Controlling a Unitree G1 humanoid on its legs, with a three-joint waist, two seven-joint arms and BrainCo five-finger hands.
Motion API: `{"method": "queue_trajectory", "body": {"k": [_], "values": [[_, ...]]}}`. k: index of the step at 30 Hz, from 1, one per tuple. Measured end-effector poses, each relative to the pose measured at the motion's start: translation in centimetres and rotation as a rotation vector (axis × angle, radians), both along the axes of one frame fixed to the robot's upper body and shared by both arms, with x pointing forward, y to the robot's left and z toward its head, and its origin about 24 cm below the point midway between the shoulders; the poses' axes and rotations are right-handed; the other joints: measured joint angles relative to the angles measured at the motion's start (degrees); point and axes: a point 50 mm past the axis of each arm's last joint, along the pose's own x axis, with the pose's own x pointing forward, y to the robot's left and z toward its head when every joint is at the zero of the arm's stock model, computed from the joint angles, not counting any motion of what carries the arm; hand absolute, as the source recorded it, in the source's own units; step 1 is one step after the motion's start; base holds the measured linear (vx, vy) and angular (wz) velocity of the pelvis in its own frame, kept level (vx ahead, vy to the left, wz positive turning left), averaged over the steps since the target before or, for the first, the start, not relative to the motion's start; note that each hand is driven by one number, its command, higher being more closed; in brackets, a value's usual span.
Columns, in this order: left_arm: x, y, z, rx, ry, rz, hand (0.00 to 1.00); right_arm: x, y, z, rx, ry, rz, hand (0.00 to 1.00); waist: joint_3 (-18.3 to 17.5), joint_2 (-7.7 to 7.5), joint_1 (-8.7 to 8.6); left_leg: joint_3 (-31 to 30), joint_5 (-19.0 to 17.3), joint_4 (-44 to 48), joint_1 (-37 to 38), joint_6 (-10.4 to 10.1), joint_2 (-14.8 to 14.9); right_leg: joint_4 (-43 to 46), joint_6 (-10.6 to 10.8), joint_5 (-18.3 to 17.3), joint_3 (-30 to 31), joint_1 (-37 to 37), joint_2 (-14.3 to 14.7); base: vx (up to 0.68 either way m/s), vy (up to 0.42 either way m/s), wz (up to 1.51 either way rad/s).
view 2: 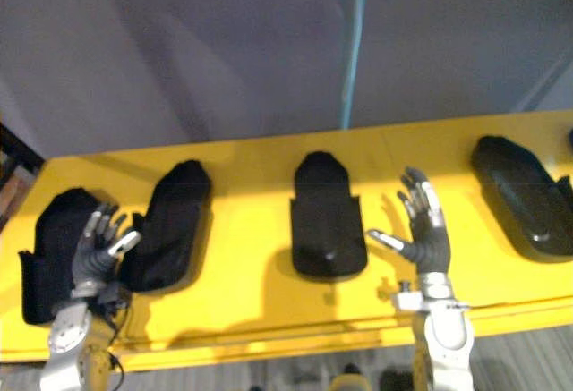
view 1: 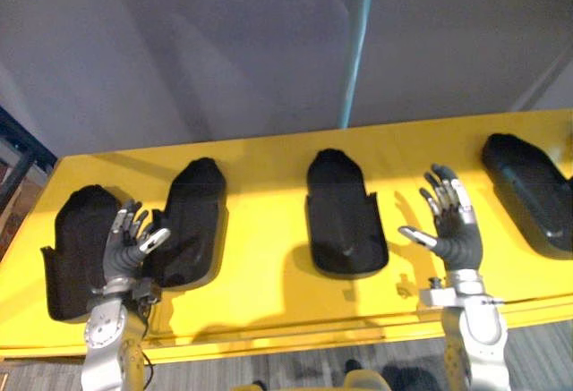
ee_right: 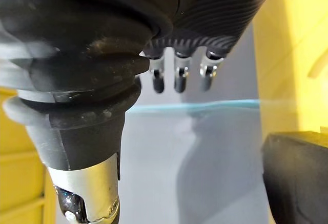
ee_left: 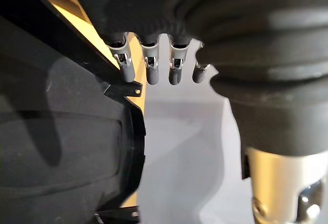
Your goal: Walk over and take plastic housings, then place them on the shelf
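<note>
**A:** What's in the left eye view?

**B:** A yellow table (view 1: 269, 293) against a grey wall (view 1: 179, 51) with a teal strip (view 1: 358, 42) running up it. Four black plastic housings lie on the table in a row: the leftmost housing (view 1: 72, 230), the second housing (view 1: 195, 216), the middle housing (view 1: 343, 216) and the rightmost housing (view 1: 528, 185). None of them is held.

**A:** And the hands?

**B:** The left hand (view 1: 125, 250) is raised where the leftmost and second housings meet, its digits loose and apart. The right hand (view 1: 457, 230) is up between the middle and rightmost housings, splayed wide.

**A:** The right eye view?

**B:** The same layout. Both palms are empty.

**A:** The left wrist view?

**B:** Its fingers (ee_left: 152, 70) hang relaxed and grip nothing. A housing edge sits beside them, but I can't tell which housing it is.

**A:** The right wrist view?

**B:** Its fingertips (ee_right: 179, 78) hang free in front of the wall and strip, with a housing corner off to one side
</note>
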Motion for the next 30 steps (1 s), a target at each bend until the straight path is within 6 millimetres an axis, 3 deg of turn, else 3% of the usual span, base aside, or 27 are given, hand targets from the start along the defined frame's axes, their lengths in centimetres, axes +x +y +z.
{"method": "queue_trajectory", "body": {"k": [15,30], "values": [[-0.16,0.45,-0.34,-0.007,0.018,0.082,0.0,0.0,0.02,0.01,0.0,-0.001,0.001,0.0,0.74,0.47,0.0,-0.02,0.0,0.03,0.03,0.0,0.0,0.05,0.0,0.0,-0.01,0.03,-0.01,0.0,0.0,0.0],[-0.2,0.59,-0.63,-0.02,0.051,0.122,0.0,-0.03,-0.03,0.2,0.007,-0.009,-0.016,0.0,1.06,-0.06,0.0,-0.09,0.0,0.13,0.07,0.01,0.0,0.16,0.0,0.0,-0.06,0.1,-0.08,0.0,0.0,0.0]]}}
